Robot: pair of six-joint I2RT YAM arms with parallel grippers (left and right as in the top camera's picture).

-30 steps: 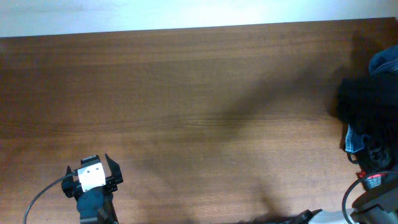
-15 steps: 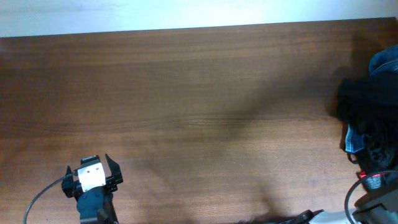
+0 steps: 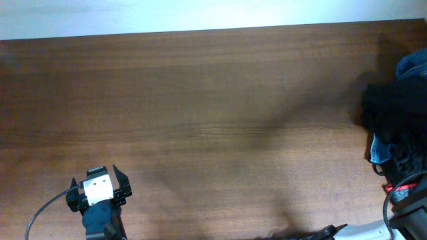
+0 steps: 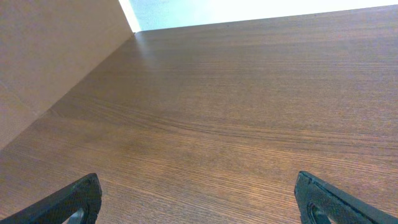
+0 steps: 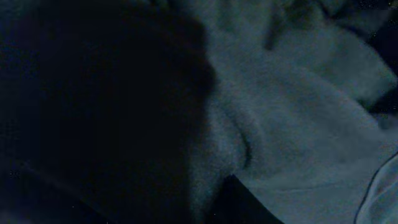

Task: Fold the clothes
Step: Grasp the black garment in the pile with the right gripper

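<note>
Wood-grain counter runs across the whole overhead view, with a pale wall along its far edge. At the near left corner sits the left end effector, a white block between its two black fingers and a thin black cable trailing off behind it. Its jaws are spread wide with nothing between them; the left wrist view shows the same, one dark fingertip in each lower corner and only bare boards ahead. The middle of the counter carries nothing but soft shadow.

Far to the right, against the counter's edge, lies a heap of garments. The black pants form the dark, rumpled mass facing the middle of the counter. Blue denim shows behind them at the frame's edge, and a lighter blue scrap peeks out below. The right end effector reaches up from the near right corner and is sunk into the lower part of this heap, touching cloth. It is closing, but its fingertips are hidden, so I cannot tell whether it has clamped on anything. The right wrist view is filled by dim, fuzzy cloth pressed close to the lens, and I cannot say which garment it is.
</note>
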